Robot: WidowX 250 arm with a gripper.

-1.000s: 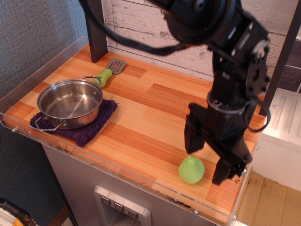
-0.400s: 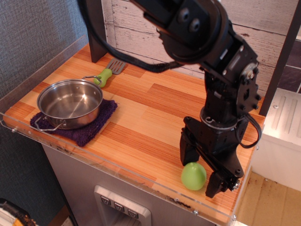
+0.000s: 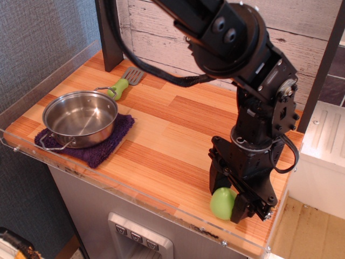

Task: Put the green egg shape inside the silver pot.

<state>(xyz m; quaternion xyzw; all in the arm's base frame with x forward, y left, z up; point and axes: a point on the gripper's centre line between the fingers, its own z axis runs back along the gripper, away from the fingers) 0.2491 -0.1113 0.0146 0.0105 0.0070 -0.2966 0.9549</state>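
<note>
Green egg [image 3: 221, 202]: one, light green, smooth and glossy, rounded, its right edge hidden by a black finger.
Egg's place: low on the wooden table [image 3: 178, 129], near the front edge, directly between the fingers, touching both as far as the view shows.
Claw [image 3: 229, 199]: one, black, pointing down, clenched around the egg, one finger on each side.
Arm: one, black and bulky, rising from the claw toward the top of the frame, with cables looping off it.
Pot [image 3: 80, 118]: one, shiny steel, shallow and round, nothing inside it, well apart from the claw, far to the left and somewhat higher in the picture.
Pot handles: two wire loops, one on the front side and one on the back.
Cloth [image 3: 102, 147]: one, dark purple, lying under the pot, far left of the claw.
Spatula [image 3: 124, 81]: one, grey slotted blade with a green handle, beyond the pot, well left of the claw and farther back.
Table guard: clear plastic strip along the front and left edges, running just in front of the claw.
Wall behind: whitewashed planks.
</note>
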